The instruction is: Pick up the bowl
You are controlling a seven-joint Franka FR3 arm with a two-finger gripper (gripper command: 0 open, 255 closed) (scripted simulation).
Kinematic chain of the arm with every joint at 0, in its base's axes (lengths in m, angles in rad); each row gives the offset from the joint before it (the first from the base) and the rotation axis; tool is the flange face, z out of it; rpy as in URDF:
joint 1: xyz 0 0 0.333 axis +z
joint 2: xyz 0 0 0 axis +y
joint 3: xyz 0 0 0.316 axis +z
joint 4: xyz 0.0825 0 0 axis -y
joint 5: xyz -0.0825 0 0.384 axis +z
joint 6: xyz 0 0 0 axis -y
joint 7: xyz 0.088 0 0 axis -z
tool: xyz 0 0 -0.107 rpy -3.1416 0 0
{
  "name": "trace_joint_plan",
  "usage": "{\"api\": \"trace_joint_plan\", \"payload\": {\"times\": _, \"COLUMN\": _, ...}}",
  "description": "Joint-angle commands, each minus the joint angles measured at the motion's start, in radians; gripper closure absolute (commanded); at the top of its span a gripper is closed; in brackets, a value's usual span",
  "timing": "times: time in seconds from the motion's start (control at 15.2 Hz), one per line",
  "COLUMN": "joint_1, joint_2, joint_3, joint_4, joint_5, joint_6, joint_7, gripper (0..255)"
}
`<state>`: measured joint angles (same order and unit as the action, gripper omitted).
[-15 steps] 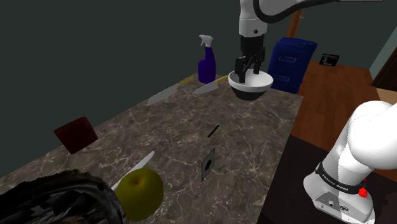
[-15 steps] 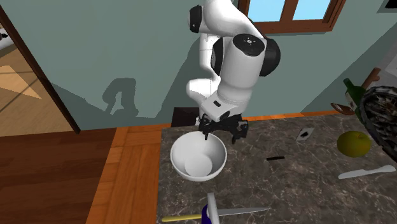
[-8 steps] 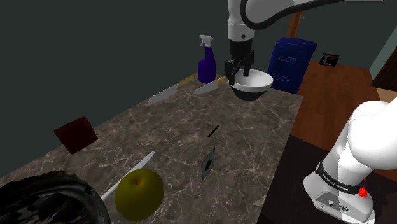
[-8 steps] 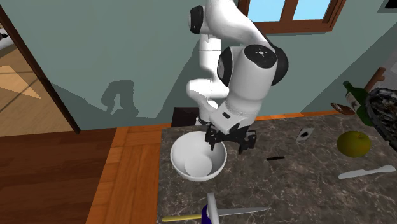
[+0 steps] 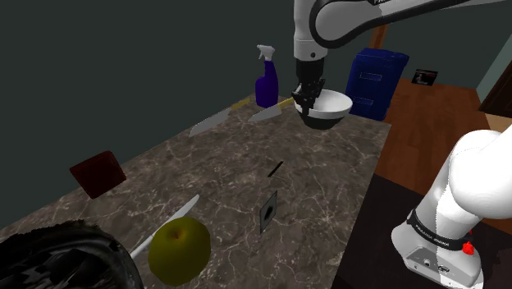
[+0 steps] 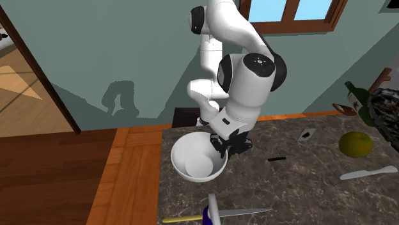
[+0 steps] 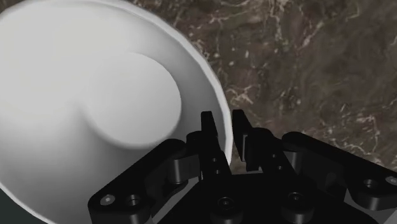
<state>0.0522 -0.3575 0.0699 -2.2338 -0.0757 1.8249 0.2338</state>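
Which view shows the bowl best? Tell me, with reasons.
Wrist view: the bowl is close, its rim clasped between the fingers of the gripper. The second exterior view shows its inside, the arm covering one edge. The shoulder view shows it far off, partly behind the gripper.

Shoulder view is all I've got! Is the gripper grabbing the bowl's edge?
Observer: Yes. In the wrist view the gripper pinches the bowl's rim, with one finger inside and the other outside.
Operator: Is there anything in the bowl?
Observer: No. The second exterior view looks down into it, and it's plain white with nothing inside.
Operator: What's behind the arm?
Observer: A window with a brown frame.
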Motion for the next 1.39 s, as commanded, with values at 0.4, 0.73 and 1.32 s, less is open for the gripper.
{"api": "trace_joint_plan", "payload": {"times": 0.4, "joint_1": 0.001, "joint_2": 0.001, "joint_3": 0.001, "joint_4": 0.014, "joint_5": 0.001, "joint_6": -0.013, "joint_7": 0.001, "gripper": 255}}
{"api": "trace_joint_plan", "payload": {"times": 0.73, "joint_1": 0.001, "joint_2": -0.003, "joint_3": 0.001, "joint_4": 0.077, "joint_5": 0.002, "joint_6": -0.080, "joint_7": -0.004, "gripper": 255}}
{"api": "trace_joint_plan", "payload": {"times": 1.32, "joint_1": 0.000, "joint_2": 0.004, "joint_3": 0.001, "joint_4": 0.204, "joint_5": 0.003, "joint_6": -0.200, "joint_7": -0.014, "gripper": 255}}
